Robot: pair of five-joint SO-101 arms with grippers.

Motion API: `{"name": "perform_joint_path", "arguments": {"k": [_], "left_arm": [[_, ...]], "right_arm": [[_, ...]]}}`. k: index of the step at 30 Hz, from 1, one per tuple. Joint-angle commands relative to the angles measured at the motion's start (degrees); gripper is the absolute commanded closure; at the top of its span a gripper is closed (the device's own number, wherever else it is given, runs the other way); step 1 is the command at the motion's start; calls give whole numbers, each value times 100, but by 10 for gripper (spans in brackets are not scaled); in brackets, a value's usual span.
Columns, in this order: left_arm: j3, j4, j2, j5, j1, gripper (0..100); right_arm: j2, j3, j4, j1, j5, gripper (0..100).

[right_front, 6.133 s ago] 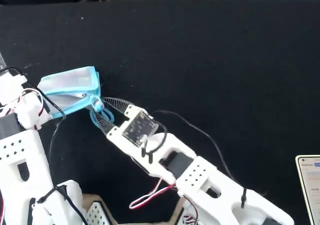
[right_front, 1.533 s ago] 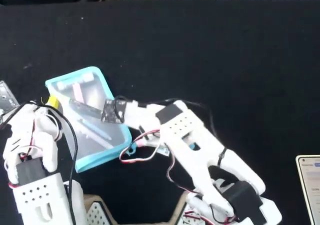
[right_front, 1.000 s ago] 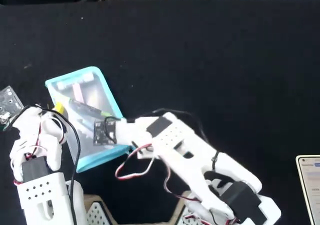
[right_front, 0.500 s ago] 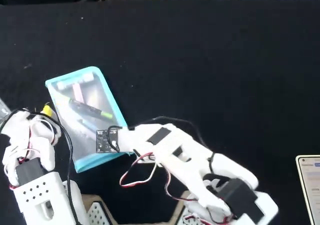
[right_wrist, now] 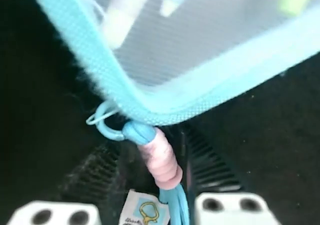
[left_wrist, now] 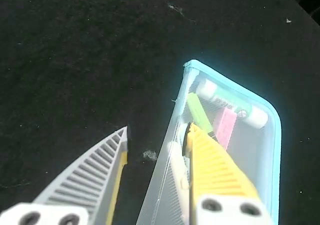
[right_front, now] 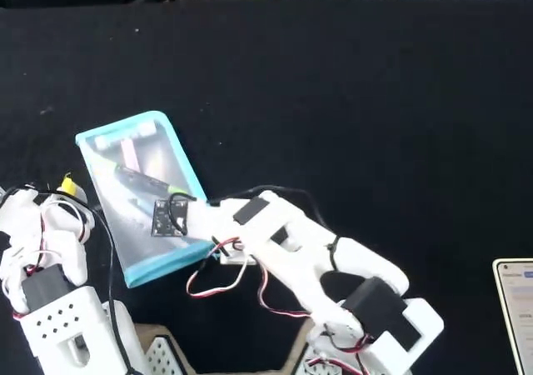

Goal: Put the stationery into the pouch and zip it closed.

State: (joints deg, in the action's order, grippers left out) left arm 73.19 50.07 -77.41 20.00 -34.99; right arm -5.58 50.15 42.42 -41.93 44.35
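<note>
Turquoise mesh pouch (right_front: 133, 167) stretches away from your right tool (right_wrist: 152, 152), whose loosely spread jaws flank its pink-beaded zip pull (right_wrist: 161, 161).

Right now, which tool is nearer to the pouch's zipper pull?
Right. The right tool sits at the zipper pull, at a corner of the pouch. The left tool is open astride the opposite long edge, away from the pull.

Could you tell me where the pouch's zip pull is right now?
In the right wrist view, the pink and blue zip pull sits at a corner of the pouch, between the fingers of the right tool.
</note>
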Motion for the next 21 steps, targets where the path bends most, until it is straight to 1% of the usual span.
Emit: {"name": "perform_joint_path", "arguments": {"k": [1,5,9,12,17,21], "left_arm": [[-268,-105,-79,62,-48,803],[-268,-105,-79,62,-48,803],[-268,-105,-79,62,-48,803],[-268,-105,-79,62,-48,803],[-277,-105,-79,44,-13,802],[-382,-44,-79,35,-48,802]], "right_arm": [[-57,-233,-105,-18,-158,992],[-382,-365,352,264,-176,987],[-1525,-760,1380,598,-193,988],[-2484,-1077,1916,624,-554,988],[-3591,-1455,1829,615,-703,988],[-3846,-1763,1415,615,-721,988]]}}
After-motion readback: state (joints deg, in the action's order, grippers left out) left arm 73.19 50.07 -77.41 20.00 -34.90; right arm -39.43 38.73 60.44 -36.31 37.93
